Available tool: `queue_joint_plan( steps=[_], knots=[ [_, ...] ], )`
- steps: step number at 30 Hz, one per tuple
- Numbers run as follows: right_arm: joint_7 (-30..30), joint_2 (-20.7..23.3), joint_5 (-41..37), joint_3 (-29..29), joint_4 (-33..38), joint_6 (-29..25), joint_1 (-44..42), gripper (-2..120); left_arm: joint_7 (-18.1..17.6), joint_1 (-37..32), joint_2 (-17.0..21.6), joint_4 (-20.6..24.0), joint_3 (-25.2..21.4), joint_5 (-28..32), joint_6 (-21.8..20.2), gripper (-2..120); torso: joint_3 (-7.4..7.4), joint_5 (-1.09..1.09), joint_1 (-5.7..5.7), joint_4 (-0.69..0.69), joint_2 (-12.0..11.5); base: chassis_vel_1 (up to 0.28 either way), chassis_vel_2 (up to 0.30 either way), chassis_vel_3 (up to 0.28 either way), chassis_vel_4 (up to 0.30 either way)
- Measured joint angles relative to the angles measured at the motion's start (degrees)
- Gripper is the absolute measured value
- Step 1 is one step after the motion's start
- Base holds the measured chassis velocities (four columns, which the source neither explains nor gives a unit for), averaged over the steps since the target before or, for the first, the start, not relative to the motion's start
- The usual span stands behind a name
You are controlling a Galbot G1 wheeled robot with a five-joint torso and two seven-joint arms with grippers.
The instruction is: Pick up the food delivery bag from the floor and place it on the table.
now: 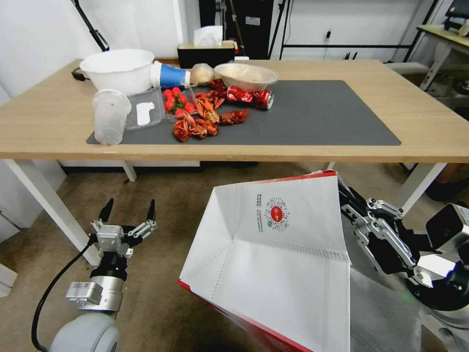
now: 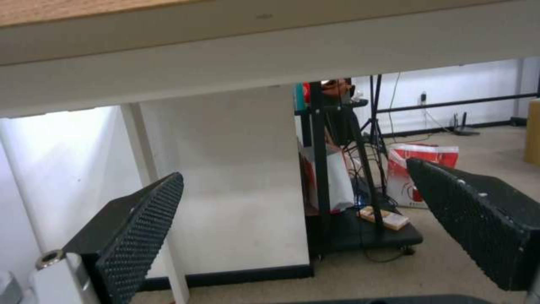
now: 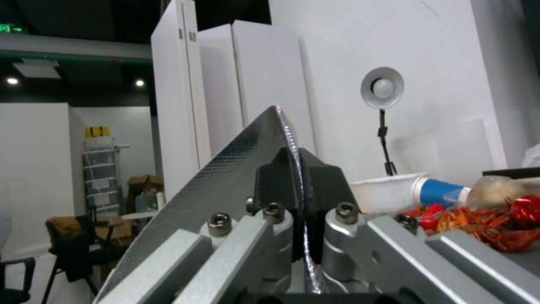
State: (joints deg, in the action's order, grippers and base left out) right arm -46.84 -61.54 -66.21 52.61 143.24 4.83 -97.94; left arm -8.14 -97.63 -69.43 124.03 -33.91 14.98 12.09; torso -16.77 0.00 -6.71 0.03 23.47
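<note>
The left gripper idles low by the bench leg, jaws spread on nothing. To its right the food delivery bag hangs tilted off the floor, below the bench edge. The right gripper pinches its foil rim, so the bare mat lies up and ahead.

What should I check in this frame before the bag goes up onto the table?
1. Grip on the bag: ok. The right end effector is shut on the foil-lined edge of the bag.
2. Bag off the floor: ok, it appears lifted, tilted, below the table edge.
3. Landing spot: ok. The right part of the grey mat is bare; the food scraps and the bowls sit on the left part.
4. Left end effector: ok, open, low under the table edge, apart from the bag.
5. Bag contents: cannot tell.
</note>
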Motion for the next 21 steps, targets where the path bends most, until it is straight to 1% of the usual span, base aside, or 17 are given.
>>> queue_joint_plan(
  steps=[6, 9, 11, 21],
  knots=[
    [-0.44, -0.12, 0.0, 0.34, 0.0, -0.09, -0.1, 0, 0.0, 0.08, 0.12, 0.2, -0.07, 0.15, -0.07, 99, -0.71, 0.0, -0.41, 0.0, 1.14, 0.0, 0.0, 0.0, 0.0],
    [-0.82, -0.37, 0.0, 0.42, 0.0, -0.09, -0.23, 0, 0.0, -0.08, 0.11, 0.46, -0.22, 0.15, -0.14, 99, -1.31, 0.0, -0.79, 0.0, 2.1, 0.0, 0.0, 0.0, 0.0],
    [-0.83, -0.39, 0.0, 0.41, 0.0, -0.09, -0.25, 0, 0.0, -0.13, 0.11, 0.46, -0.24, 0.15, -0.14, 99, -1.44, 0.0, -0.84, 0.0, 2.27, 0.0, 0.0, 0.0, 0.0],
    [-1.14, -0.56, 0.03, 0.45, 0.0, -0.09, -0.57, 0, -0.01, -0.95, -0.04, 1.23, -0.47, 0.05, -0.03, 99, -3.13, 0.0, -1.73, 0.0, 4.85, 0.0, 0.0, 0.0, 0.0]
  ],
)
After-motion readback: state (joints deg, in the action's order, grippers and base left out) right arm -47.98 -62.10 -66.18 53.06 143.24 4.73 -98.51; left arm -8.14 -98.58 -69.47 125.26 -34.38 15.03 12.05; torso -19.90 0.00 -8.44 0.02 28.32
